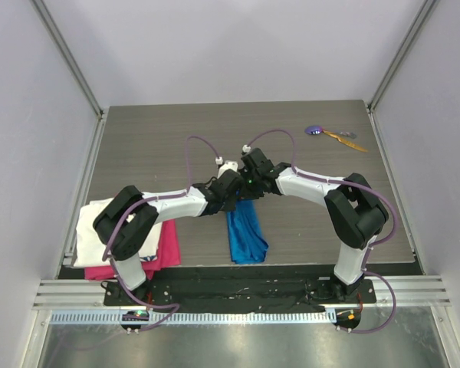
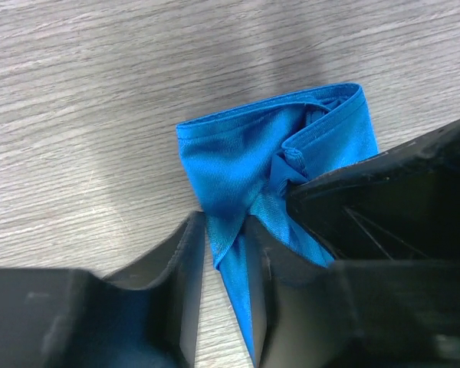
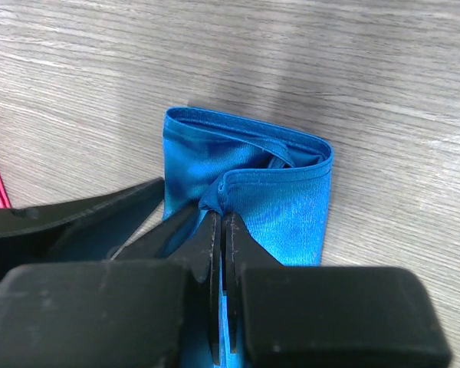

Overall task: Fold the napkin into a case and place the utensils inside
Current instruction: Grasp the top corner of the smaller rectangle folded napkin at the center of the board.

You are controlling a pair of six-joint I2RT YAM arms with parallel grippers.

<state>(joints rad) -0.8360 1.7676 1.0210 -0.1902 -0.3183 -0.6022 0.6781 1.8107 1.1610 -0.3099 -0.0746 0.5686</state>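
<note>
- Napkin (image 1: 245,234): lies on the table (image 1: 161,146) at mid-width, near the front edge, just ahead of both arm bases. It is already narrowed to a long strip running front to back.
- Its far end is doubled over in several layers. The wrist views show a hemmed edge and a small loose tuck on top there. The near end looks rumpled.
- Left claw (image 2: 224,230): set over the strip's far end, with a drawn-out tongue of blue cloth running between its fingers. The cloth looks taut, but the fingers are still slightly open, so I judge it is not yet gripping the napkin.
- Right claw (image 3: 221,218): jaws pressed together on a napkin edge at the same end, close beside the left claw.
- Utensils (image 1: 333,135): both lie at the far right of the table, touching or nearly so, well apart from the napkin. Neither is in a claw.
- White cloth (image 1: 88,230) and pink cloth (image 1: 165,245): stacked at the left edge, beneath the left arm.
- Judgement, done: most of the folding, since the strip shape is there.
- Judgement, left: settle the last fold into a flat case with an open mouth and release it. Then fetch each utensil and slide it in. I put this at roughly the halfway mark.
</note>
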